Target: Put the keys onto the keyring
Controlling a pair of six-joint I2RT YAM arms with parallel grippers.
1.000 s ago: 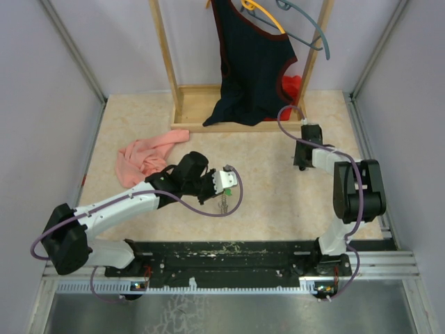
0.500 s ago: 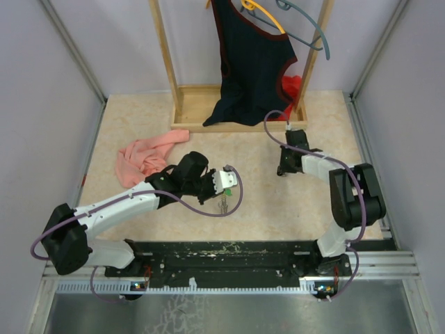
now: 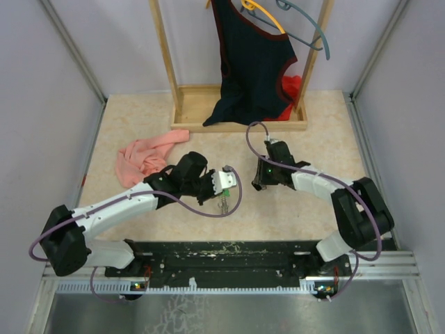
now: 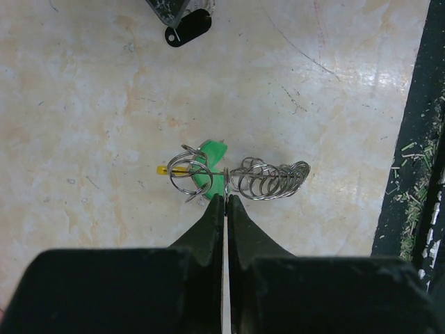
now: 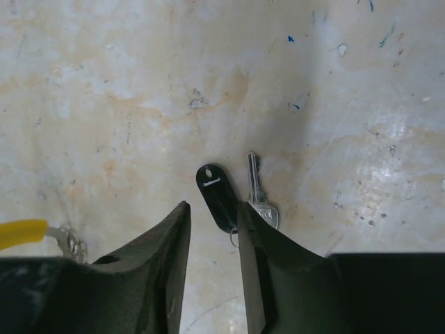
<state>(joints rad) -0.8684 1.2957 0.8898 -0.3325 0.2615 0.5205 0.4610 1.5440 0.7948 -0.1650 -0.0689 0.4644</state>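
Keyring [image 4: 233, 172] and keys, seen from above and from both wrists. The beige table [image 3: 139, 125] fills the middle of the overhead view. A wooden rack [image 3: 182, 97] stands at its upper edge, with a dark garment [image 3: 250, 62] hanging from it. A pink cloth [image 3: 146, 156] lies crumpled at centre left.

The left arm [image 3: 118, 205] reaches in from the lower left and the right arm [image 3: 327, 184] from the lower right, their ends near each other at centre frame.

The left gripper [image 4: 226, 198] has its jaws pressed together on the keyring's wire. A green key [image 4: 208, 170], a yellow piece [image 4: 163, 169] and a coil of small rings [image 4: 271, 179] sit along that wire, at the centre of the left wrist view.

The right gripper [image 5: 213, 207] has its jaws parted, low over the table. A black oval piece [image 5: 217, 195] lies between the fingertips, with a silver key [image 5: 256, 184] just right of it.
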